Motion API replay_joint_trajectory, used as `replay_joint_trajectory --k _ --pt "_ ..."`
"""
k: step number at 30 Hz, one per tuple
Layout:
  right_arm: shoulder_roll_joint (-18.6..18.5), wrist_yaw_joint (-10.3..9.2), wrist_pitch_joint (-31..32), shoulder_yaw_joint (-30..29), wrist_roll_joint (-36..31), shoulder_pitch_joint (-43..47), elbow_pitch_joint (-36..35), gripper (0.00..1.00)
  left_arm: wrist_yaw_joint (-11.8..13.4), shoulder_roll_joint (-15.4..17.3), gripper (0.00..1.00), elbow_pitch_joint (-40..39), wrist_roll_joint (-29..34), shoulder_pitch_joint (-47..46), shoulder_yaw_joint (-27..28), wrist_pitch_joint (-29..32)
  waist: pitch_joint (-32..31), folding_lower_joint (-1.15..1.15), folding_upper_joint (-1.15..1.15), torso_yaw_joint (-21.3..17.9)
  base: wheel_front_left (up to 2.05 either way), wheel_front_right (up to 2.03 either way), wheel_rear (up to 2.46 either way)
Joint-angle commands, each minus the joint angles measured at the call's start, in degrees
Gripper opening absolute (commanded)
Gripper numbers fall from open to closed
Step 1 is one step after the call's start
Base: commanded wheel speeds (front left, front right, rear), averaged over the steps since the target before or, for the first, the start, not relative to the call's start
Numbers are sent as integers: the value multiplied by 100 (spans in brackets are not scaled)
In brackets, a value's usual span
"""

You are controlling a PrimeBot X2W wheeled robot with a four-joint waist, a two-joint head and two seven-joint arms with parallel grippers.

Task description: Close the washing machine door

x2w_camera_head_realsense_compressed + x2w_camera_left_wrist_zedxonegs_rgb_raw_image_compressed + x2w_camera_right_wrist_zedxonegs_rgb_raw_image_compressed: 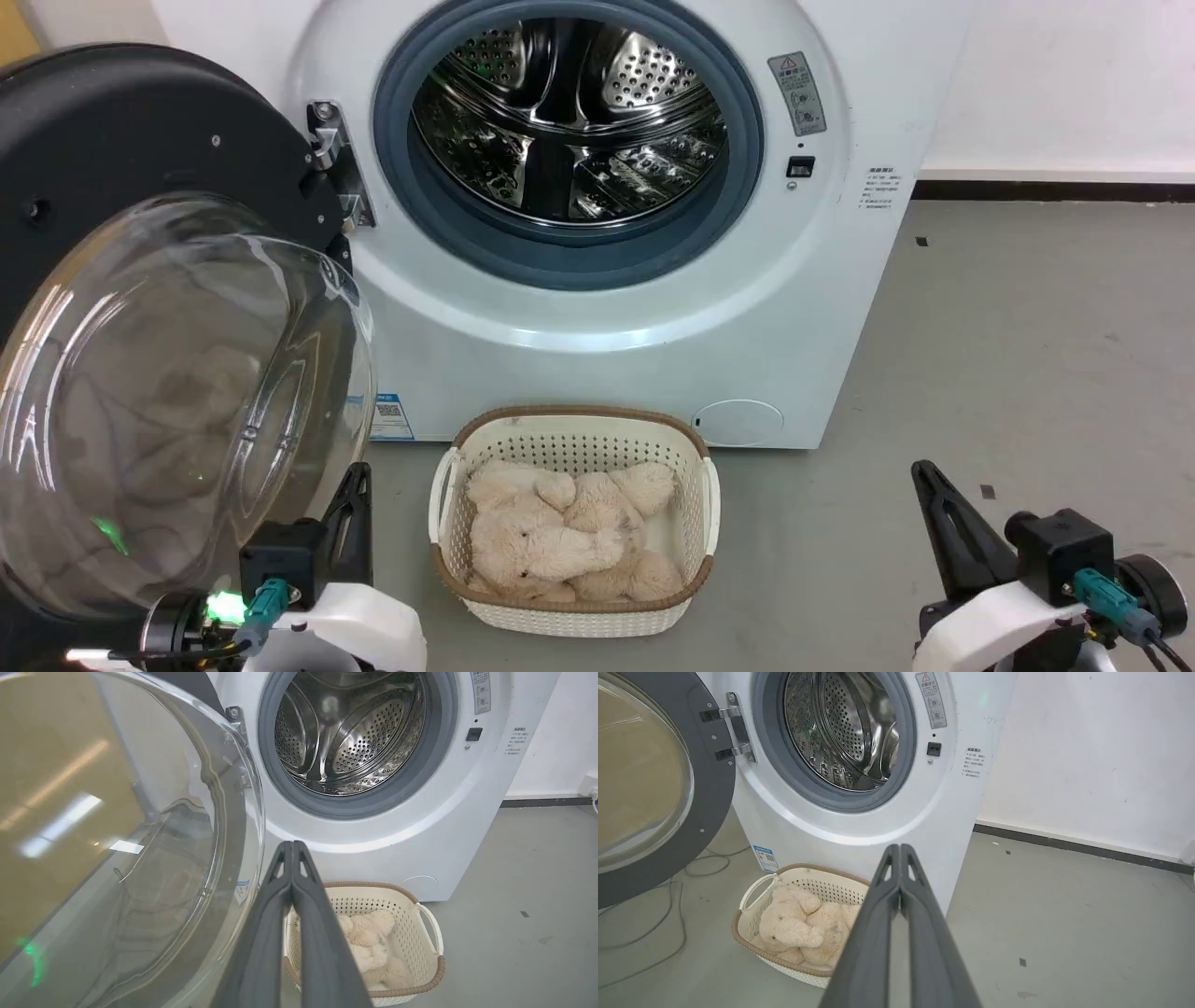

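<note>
Grey floor (1027, 373): door (140, 121) is hanging open; your left claw (292, 844) and right claw (900, 847) are hovering pinched together; next, left pushes it shut.

Cream basket (709, 495) of plush toys (560, 541) — grey floor (1027, 355), loose cables (654, 914)

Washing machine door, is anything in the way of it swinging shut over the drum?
Nothing sits in the drum opening. The basket stands on the floor before the washing machine, apparently below the sweep of the washing machine door. The left gripper is beside the door's glass bowl on its inner side, possibly in its path.
</note>
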Motion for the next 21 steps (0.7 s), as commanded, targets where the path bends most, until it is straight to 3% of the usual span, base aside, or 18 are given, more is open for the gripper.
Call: replay_joint_trajectory --k 1,12,13,21 --pt "24 3 2 3 -44 -66 8 0 1 -2 0 -25 15 -57 13 2 0 0 0 0 0 0 0" --pt "24 3 2 3 -44 -66 8 0 1 -2 0 -25 15 -57 13 2 0 0 0 0 0 0 0" --pt "-1 0 -2 -1 4 1 0 100 0 0 100 1 -1 0 -1 0 0 0 0 0 0 0 0" --pt "0 -1 -43 -6 49 16 2 100 5 0 100 12 -24 10 -20 -41 3 0 0 -1 0 0 0"
